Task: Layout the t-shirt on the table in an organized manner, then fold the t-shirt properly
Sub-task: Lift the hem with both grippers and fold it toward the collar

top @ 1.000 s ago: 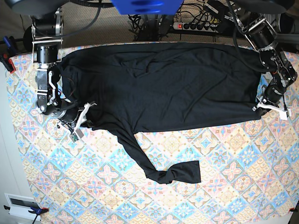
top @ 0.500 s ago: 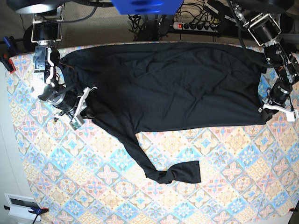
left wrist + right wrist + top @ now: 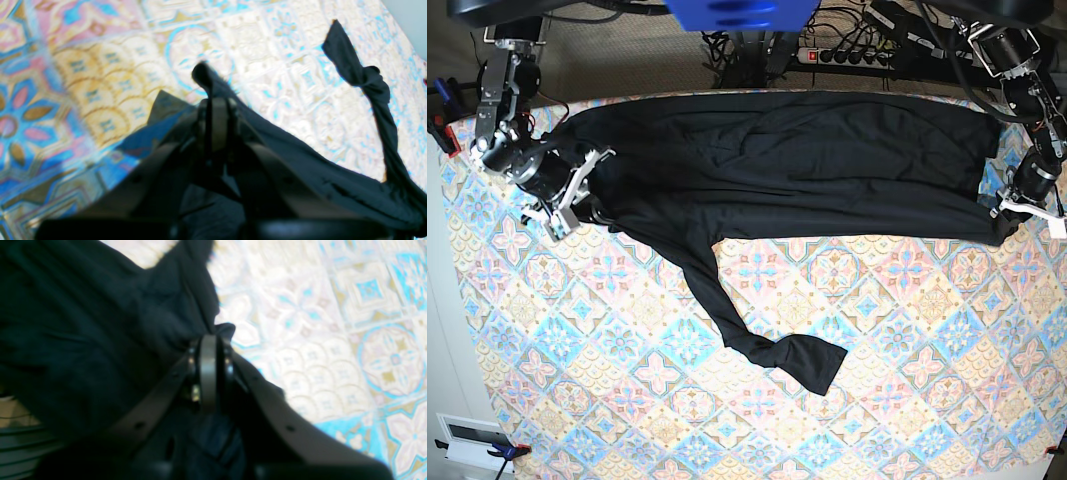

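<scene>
The black t-shirt [image 3: 787, 165] lies spread along the far side of the table [image 3: 907, 380], its body mostly flat with some wrinkles. One long sleeve [image 3: 772, 345] trails toward the middle and ends in a twisted bunch. My left gripper [image 3: 1007, 208] is shut on the shirt's right-hand corner; in the left wrist view its fingertips [image 3: 213, 100] pinch a fold of the black fabric [image 3: 300, 156]. My right gripper [image 3: 595, 190] is shut on the shirt's left edge; the right wrist view shows the gripper [image 3: 208, 343] clamped on the cloth [image 3: 83, 333].
Behind the table's far edge lie a power strip [image 3: 847, 55] and cables, below a blue block [image 3: 727, 12]. My right gripper holds the cloth at the left edge. A white device [image 3: 467, 440] sits at the near left corner.
Both grippers have moved toward the far edge with the shirt in them. The shirt's near hem has slid farther back and pulled tauter, and the trailing sleeve has dragged along.
</scene>
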You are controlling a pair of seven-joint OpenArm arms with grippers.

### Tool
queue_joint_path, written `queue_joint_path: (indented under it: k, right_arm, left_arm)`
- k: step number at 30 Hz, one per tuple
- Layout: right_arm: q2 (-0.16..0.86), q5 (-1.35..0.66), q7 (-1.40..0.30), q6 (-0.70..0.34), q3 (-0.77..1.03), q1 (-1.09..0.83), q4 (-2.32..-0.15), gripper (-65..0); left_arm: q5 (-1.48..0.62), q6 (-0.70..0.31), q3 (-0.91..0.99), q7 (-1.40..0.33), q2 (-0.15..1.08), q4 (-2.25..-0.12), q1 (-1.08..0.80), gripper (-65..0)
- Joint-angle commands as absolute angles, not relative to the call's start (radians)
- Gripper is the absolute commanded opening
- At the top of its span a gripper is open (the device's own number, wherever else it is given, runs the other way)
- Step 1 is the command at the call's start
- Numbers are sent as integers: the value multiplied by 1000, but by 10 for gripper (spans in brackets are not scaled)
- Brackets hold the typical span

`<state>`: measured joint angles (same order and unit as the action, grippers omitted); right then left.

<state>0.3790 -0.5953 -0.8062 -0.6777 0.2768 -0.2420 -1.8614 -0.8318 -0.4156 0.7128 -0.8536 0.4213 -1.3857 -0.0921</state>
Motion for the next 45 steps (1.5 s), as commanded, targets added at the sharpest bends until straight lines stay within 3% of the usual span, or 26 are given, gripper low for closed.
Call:
queue_joint_path:
  k: [1, 13, 22, 33, 45]
  right_arm:
    - [394, -618, -791, -677, 302, -252, -1888, -636]
    - [394, -673, -791, -677, 352, -334, -1913, -628]
    - [392, -398, -892, -674, 117, -101, -1894, -453]
    - [390, -387, -888, -674, 35, 64, -1595, -451]
    - [387, -387, -885, -677, 33, 71, -1438, -431]
  left_arm:
    - [-849, -423, 720, -831, 447, -1405, -81, -650]
    - [-915, -423, 792, -835, 461, -1405, -156, -650]
    - [-914, -423, 754, -835, 438, -1405, -150, -650]
    - [-914, -423, 751, -834, 432, -1403, -150, -650]
    - [-914, -423, 751, -831, 432, -1403, -147, -650]
